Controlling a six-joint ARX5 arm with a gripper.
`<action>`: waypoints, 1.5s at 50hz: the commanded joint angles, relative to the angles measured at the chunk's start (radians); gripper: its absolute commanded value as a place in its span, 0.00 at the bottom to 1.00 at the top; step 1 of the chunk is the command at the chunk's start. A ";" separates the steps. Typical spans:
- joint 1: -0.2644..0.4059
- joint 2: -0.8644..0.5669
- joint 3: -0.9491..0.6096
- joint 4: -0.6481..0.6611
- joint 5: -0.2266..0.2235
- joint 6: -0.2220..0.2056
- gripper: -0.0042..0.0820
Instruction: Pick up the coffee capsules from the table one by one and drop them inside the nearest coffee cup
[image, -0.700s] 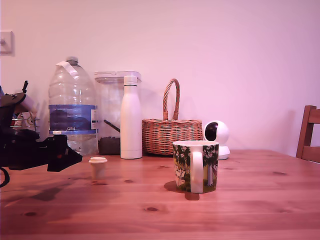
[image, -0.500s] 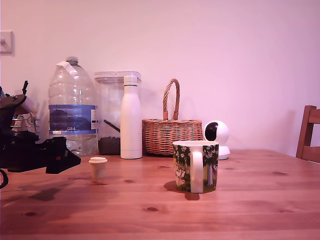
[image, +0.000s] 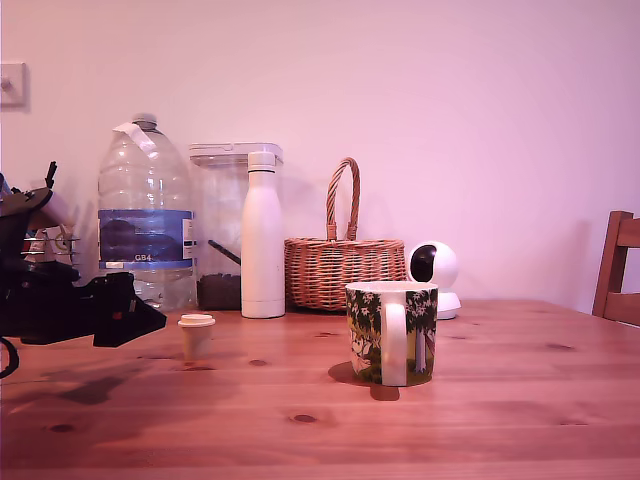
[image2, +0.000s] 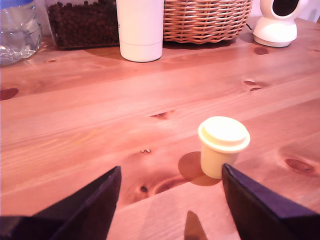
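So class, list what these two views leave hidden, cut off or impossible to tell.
- Inside of the coffee cup: exterior view is level with its rim, so its contents are unseen.
- Arm behind the tool: cut off by the exterior view's left edge.
- Wooden chair: cropped at the exterior view's right edge.
- Coffee cup: outside the wrist view, which shows the coffee capsule.

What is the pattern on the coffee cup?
Green and dark foliage on white coffee cup, seen best in the exterior view.

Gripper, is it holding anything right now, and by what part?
Nothing is held. The gripper is open, and the coffee capsule stands on the table ahead of it.
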 joint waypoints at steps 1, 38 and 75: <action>0.003 -0.024 -0.033 0.016 0.012 0.008 0.71; -0.064 -0.041 -0.047 -0.039 0.040 0.053 0.71; -0.112 0.012 0.126 -0.260 -0.019 0.084 0.71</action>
